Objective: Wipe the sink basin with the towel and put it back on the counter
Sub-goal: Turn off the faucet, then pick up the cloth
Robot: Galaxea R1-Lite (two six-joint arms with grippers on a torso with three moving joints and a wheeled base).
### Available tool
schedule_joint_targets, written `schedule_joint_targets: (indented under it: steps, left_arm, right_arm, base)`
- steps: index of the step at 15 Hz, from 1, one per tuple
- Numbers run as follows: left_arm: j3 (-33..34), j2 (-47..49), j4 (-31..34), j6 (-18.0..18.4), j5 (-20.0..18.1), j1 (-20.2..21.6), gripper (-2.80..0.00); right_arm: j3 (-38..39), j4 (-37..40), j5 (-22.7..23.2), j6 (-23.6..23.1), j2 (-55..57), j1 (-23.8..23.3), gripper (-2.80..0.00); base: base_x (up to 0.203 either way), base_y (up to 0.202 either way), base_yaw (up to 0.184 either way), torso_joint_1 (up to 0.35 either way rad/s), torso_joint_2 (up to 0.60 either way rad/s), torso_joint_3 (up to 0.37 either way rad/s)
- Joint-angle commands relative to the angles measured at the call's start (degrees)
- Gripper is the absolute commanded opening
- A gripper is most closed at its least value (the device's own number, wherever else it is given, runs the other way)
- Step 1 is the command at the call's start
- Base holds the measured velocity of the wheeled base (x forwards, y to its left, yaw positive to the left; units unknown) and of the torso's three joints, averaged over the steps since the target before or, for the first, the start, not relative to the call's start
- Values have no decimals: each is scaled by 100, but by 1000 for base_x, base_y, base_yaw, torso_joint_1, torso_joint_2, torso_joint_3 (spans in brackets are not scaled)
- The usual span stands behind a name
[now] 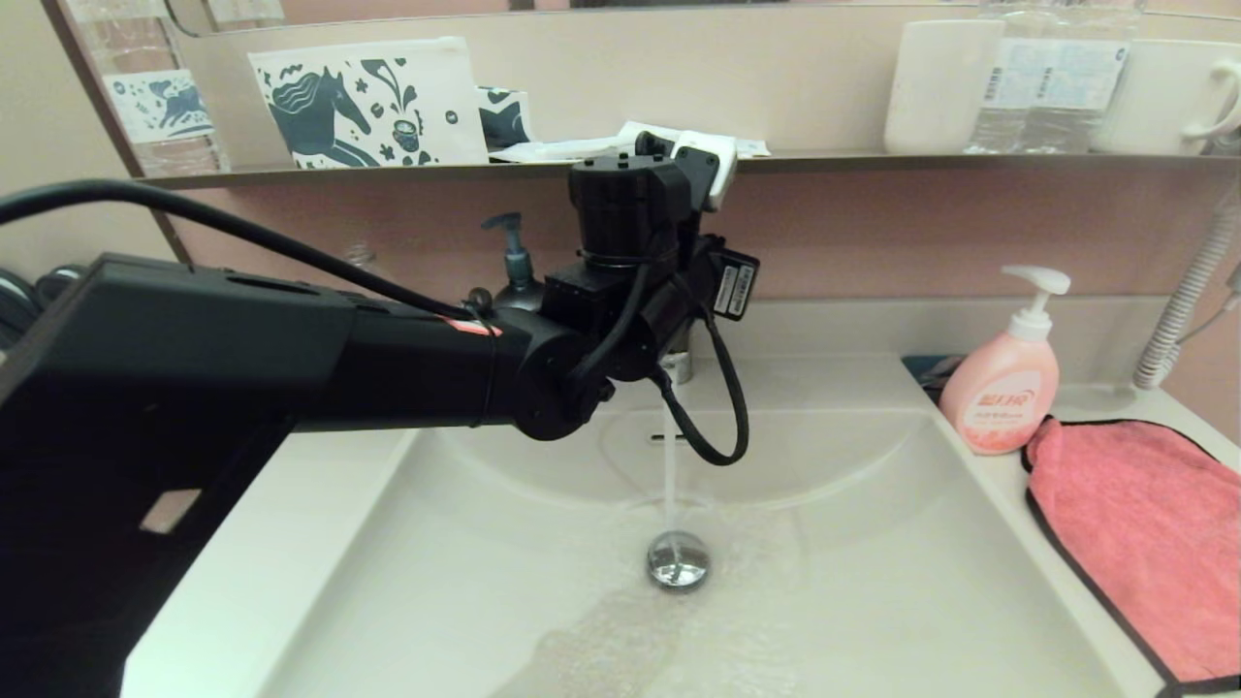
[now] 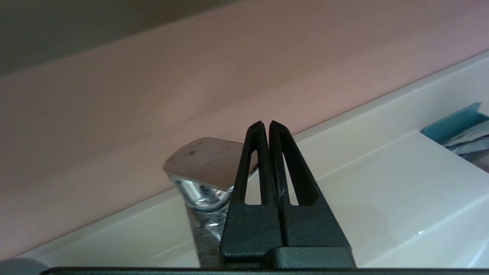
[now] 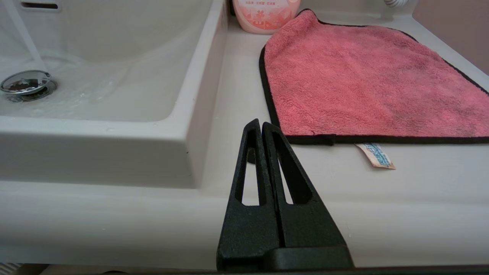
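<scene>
The cream-white sink basin [image 1: 873,582] has water running from the chrome tap [image 1: 679,366] onto its round drain plug [image 1: 678,559]. The coral-pink towel [image 1: 1134,543] lies flat on the counter [image 1: 281,543] to the right of the basin, nothing touching it. My left arm reaches across to the tap. The left gripper [image 2: 266,123] is shut and empty, right beside the tap's chrome lever [image 2: 202,160]. My right gripper [image 3: 260,123] is shut and empty, low over the counter's front edge [image 3: 237,95], just short of the towel's [image 3: 363,76] near corner. It is out of the head view.
A pink pump soap bottle [image 1: 1003,388] stands behind the towel. A dark pump bottle [image 1: 514,262] sits left of the tap. The wall shelf [image 1: 873,160] carries cups, bottles and a printed pouch. A ribbed hose [image 1: 1188,301] hangs at the far right.
</scene>
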Motion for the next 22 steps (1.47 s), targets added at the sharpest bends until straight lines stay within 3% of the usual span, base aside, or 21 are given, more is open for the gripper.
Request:
schedule_joint_targets:
  steps: [1,7,14,18,22]
  left_arm:
    - [-32,104,6,5,-2,50,-280]
    - [-1,60,115,-28,-80,99,-280]
    - [731,-58,-259,-110,-71,99,-280]
    - [937,-480,-230,-101,-54,99,-280]
    - [1597,-1327,-267,-123,-11,98,-280]
  right_arm:
    - [-2,4,3,-3,4,0,-280]
    - [2,4,3,-3,4,0,-280]
    - [2,4,3,-3,4,0,-280]
    - [0,4,3,-3,4,0,-280]
    - [0,2,3,-3,4,0,-280]
  base:
    - [0,0,0,0,0,0]
    - [0,0,0,0,0,0]
    - [0,0,0,0,0,0]
    - [0,0,0,0,0,0]
    - [0,0,0,0,0,0]
